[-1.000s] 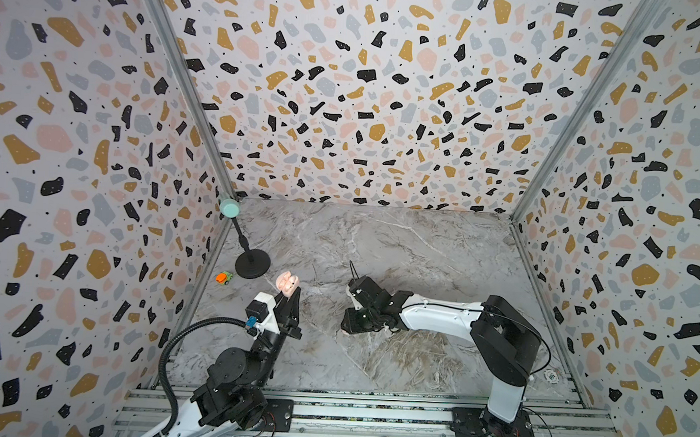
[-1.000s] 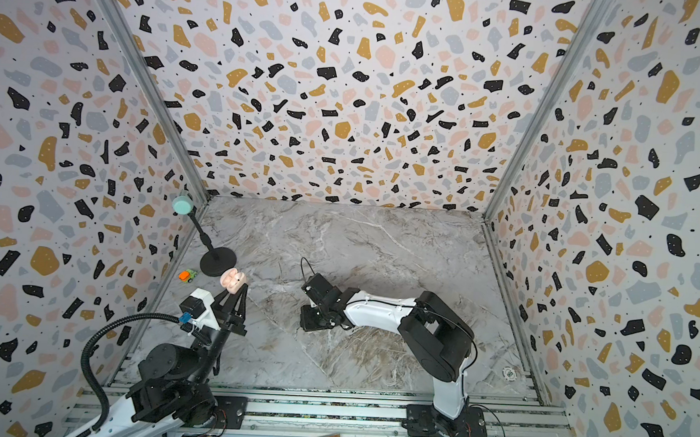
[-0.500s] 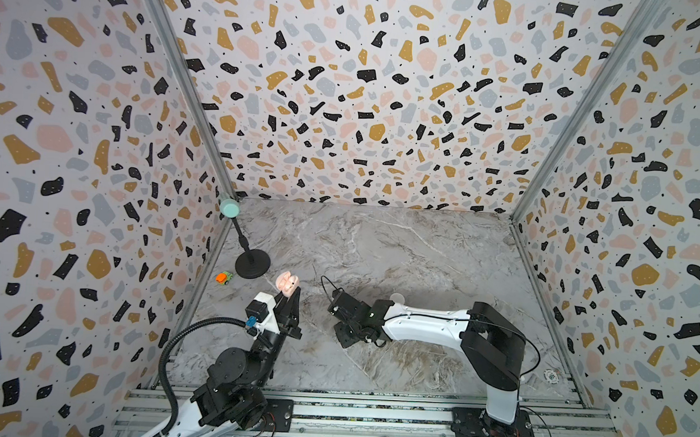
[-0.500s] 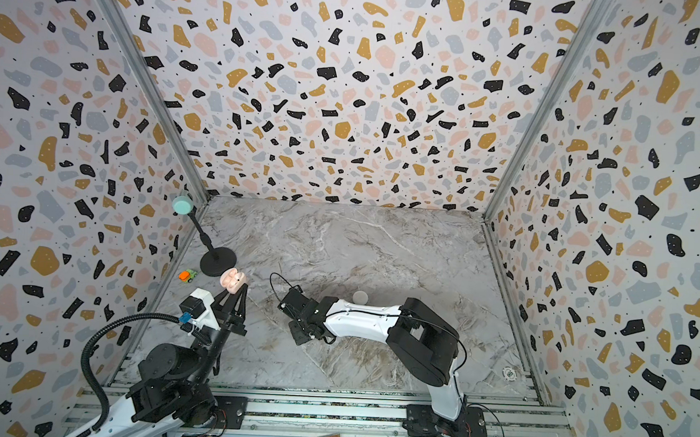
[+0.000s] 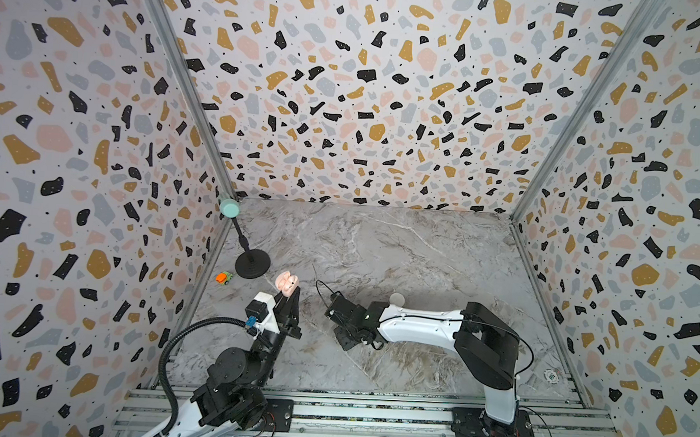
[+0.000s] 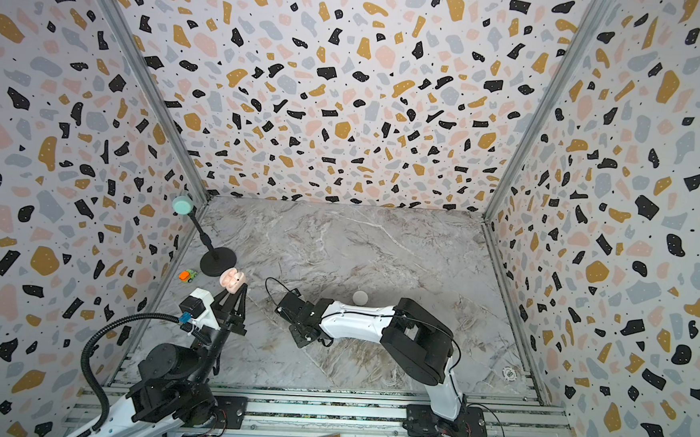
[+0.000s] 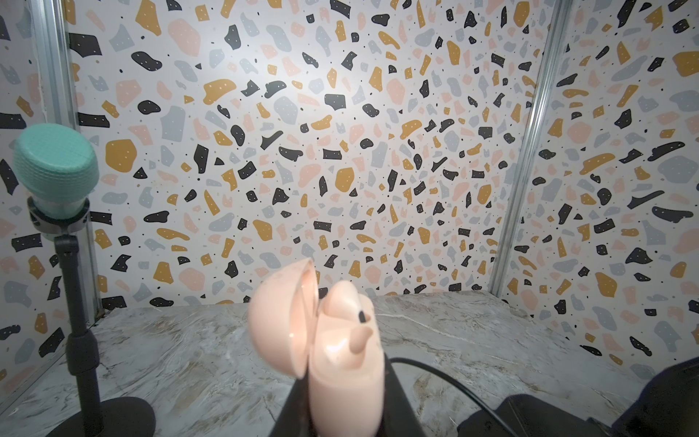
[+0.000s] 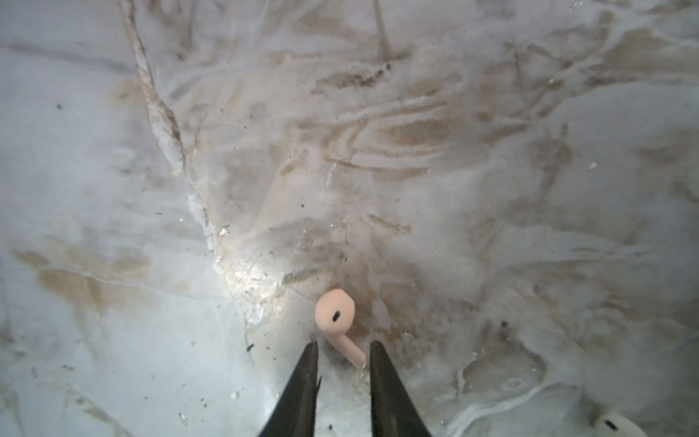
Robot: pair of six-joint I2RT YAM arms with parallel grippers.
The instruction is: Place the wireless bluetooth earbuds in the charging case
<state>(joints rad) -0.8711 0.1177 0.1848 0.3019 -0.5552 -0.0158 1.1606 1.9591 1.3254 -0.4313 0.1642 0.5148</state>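
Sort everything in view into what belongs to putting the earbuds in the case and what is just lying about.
Job: pink case, open, in left pincer; pink earbud between the tips of the right pincer; white earbud; grey round case.
Lying about: toy car; stand with green top; small white disc.

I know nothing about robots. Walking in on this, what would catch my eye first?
Probably the speckled terrazzo walls boxing in a marble table. Next, the open pink charging case that the left gripper holds up off the table, near the left wall. Then the tiny pink earbud lying on the marble, its stem between the open tips of the right gripper.
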